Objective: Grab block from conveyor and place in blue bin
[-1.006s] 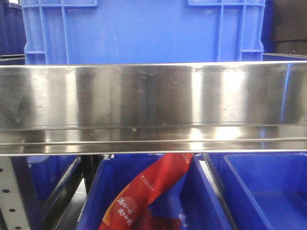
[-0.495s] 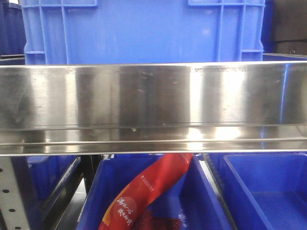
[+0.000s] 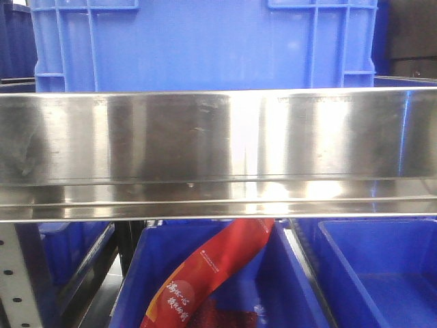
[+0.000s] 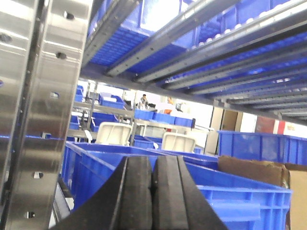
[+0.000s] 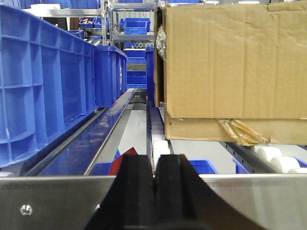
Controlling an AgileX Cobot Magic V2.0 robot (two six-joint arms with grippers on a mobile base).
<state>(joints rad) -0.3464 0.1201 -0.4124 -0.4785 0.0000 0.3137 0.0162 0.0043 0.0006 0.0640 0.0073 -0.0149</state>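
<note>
Front cam: steel rail (image 3: 218, 154) ran across full width; big blue crate (image 3: 205, 44) sat above/behind it. Below rail I logged two blue bins, one (image 3: 147, 273) w/ red printed packet (image 3: 205, 273) inside, another (image 3: 382, 273) to its right.
Left tool (image 4: 152, 191): clenched, fingers touching, nothing between; blue bins (image 4: 249, 201) ahead, steel upright (image 4: 38, 115) at left.
Right tool (image 5: 154, 191): clenched, nothing held; cardboard box (image 5: 235, 62) on rollers, blue crates (image 5: 43, 81) opposite.
Block & conveyor belt: I couldn't find either in any view.
</note>
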